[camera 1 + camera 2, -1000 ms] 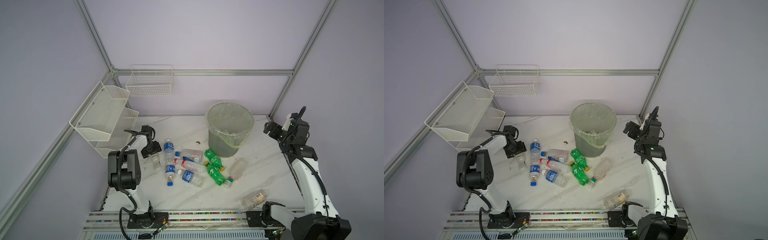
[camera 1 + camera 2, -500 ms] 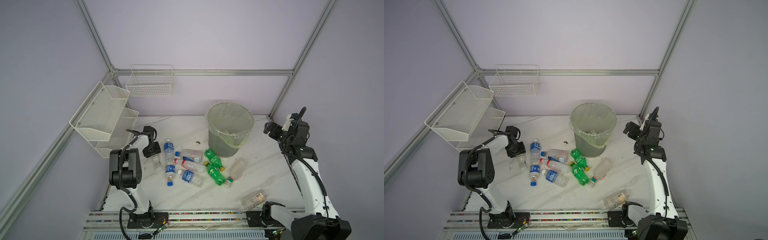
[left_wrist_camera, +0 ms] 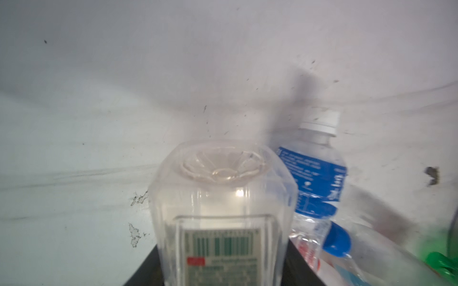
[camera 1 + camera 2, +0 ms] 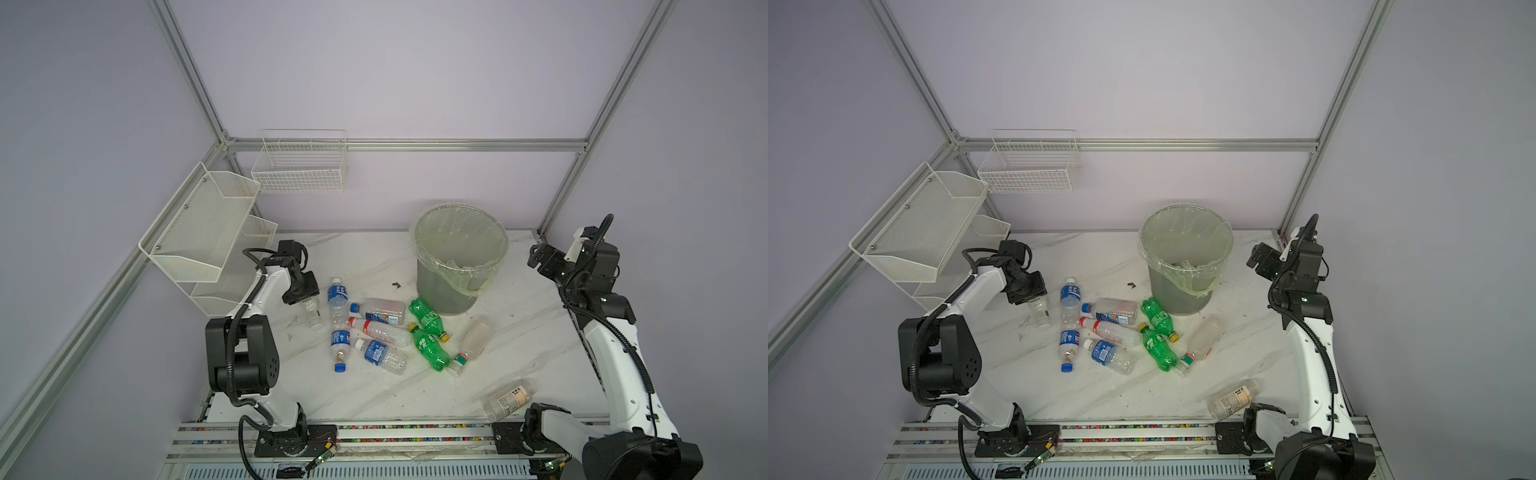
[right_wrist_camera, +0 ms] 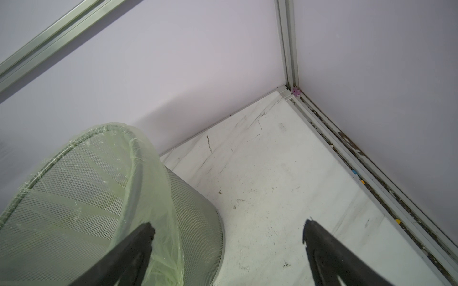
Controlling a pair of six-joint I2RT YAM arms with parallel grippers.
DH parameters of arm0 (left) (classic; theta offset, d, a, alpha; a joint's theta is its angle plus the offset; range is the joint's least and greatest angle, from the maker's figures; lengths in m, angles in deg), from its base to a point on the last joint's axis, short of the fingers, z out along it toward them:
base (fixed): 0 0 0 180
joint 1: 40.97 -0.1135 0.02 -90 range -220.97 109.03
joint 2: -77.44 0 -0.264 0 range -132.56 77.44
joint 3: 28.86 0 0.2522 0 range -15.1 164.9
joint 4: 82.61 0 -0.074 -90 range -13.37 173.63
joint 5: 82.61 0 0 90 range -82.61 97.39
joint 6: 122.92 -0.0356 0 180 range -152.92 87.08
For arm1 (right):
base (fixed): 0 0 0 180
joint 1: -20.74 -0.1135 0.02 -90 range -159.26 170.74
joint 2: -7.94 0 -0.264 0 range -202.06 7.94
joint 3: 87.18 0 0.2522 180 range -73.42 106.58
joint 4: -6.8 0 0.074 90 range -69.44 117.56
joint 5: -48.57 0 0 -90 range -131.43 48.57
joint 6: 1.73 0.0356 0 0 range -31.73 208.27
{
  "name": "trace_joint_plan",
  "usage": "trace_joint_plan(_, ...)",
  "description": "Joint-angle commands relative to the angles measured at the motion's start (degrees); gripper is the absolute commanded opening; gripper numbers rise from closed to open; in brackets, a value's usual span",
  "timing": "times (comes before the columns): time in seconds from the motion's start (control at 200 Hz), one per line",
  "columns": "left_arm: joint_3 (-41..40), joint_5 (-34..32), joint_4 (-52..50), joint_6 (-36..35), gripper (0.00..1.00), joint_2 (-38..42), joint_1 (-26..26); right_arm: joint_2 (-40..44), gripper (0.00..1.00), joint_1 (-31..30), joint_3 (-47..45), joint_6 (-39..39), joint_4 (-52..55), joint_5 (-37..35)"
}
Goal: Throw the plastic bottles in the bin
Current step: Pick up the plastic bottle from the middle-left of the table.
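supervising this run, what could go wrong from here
1. The left claw grips the smooth clear bottle near one end, its base sticking out; it may pivot or slip on lifting.
2. The blue-label bottle lies close beside it and could be nudged into rolling.
3. The bin stands tall; a low carry might hit its rim.

This is a robotics lab test cell: plain lilac wall panels (image 4: 415, 83) in a silver aluminium profile frame (image 4: 415, 144) enclose a white marble-patterned tabletop (image 4: 365, 399). A white-and-black left robot arm (image 4: 270, 286) and its right twin (image 4: 619, 361) stand on a slotted metal rail (image 4: 415, 434).
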Motion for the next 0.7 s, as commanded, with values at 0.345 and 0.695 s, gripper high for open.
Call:
trace_joint_plan(0.345,8.12,33.27,24.93,12.9,0.51,16.37,2.42,1.03,0.97,0.3,-1.41,-1.0,-0.86,-0.62)
trace_joint_plan(0.695,11.78,34.51,39.98,15.49,0.54,15.8,14.85,1.97,0.97,0.31,-2.41,-0.76,-1.9,-0.41)
